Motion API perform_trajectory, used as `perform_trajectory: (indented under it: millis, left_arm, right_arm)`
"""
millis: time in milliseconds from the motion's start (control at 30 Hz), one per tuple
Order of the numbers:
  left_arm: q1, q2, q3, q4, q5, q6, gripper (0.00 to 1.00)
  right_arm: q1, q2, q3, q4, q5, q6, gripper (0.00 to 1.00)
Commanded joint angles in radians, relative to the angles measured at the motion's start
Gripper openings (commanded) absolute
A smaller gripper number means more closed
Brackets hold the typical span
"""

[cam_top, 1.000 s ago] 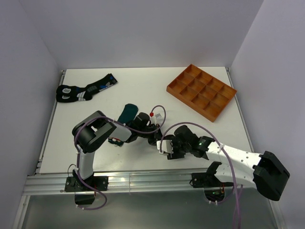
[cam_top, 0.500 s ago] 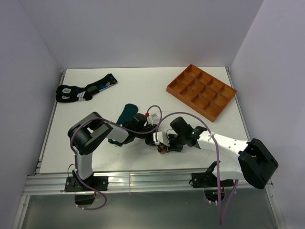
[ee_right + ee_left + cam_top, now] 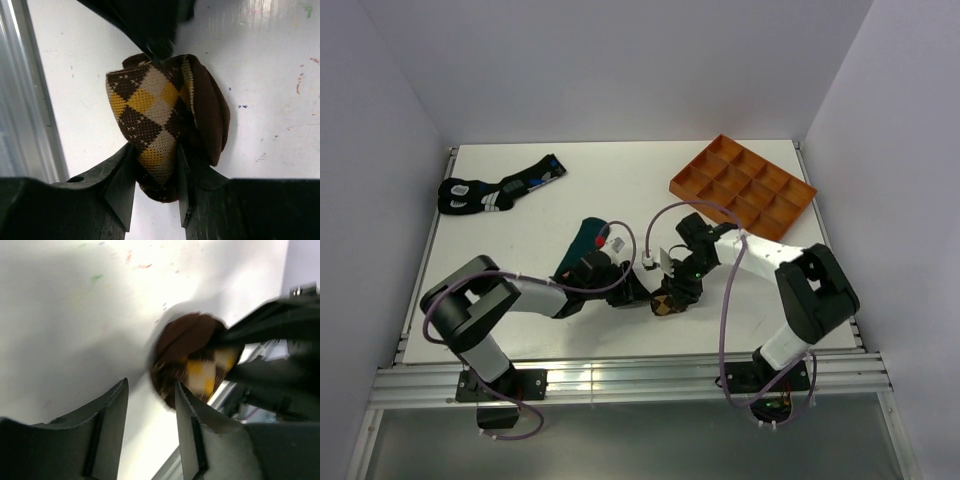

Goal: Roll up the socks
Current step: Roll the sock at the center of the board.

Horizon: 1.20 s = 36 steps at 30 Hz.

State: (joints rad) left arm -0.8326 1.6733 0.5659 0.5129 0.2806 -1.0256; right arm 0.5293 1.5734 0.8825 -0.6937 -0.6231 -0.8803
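Checkered sock [image 3: 160, 120], rolled, sits pinched in my right pincer [image 3: 155, 165]; I should squeeze its middle evenly, my left pincer [image 3: 150, 390] standing empty, parted, beside it.

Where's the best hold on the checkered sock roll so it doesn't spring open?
Pinch the checkered sock roll across its narrower checkered end, pressing its two broad sides, end-on, as the right gripper has it. The brown cuff bulges out to one side, wrapping the layers; squeezing beside it, not on it, should keep the wrap from slipping off.
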Motion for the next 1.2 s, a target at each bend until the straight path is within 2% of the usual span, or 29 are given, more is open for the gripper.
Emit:
perform_trajectory:
  millis: [0, 167, 333, 600, 967, 1167]
  left_arm:
    - [-0.014, -0.096, -0.058, 0.009, -0.122, 0.085, 0.48]
    - [-0.039, -0.181, -0.083, 0.032, -0.213, 0.183, 0.50]
    - [-0.097, -0.172, -0.044, 0.045, -0.256, 0.306, 0.50]
    - [-0.106, -0.103, -0.044, 0.208, -0.199, 0.328, 0.52]
    - [-0.108, 0.029, 0.017, 0.280, -0.063, 0.352, 0.52]
    - [-0.108, 0.080, 0.025, 0.302, -0.049, 0.328, 0.52]
  right_arm:
    - [-0.044, 0.105, 0.054, -0.127, 0.077, -0.029, 0.15]
    - [-0.069, 0.229, 0.150, -0.207, 0.048, -0.029, 0.15]
    - [-0.080, 0.315, 0.242, -0.282, 0.033, -0.022, 0.15]
    - [-0.091, 0.376, 0.279, -0.297, 0.039, 0.010, 0.15]
    - [-0.104, 0.434, 0.331, -0.323, 0.039, 0.040, 0.15]
    - [-0.117, 0.468, 0.368, -0.342, 0.031, 0.058, 0.14]
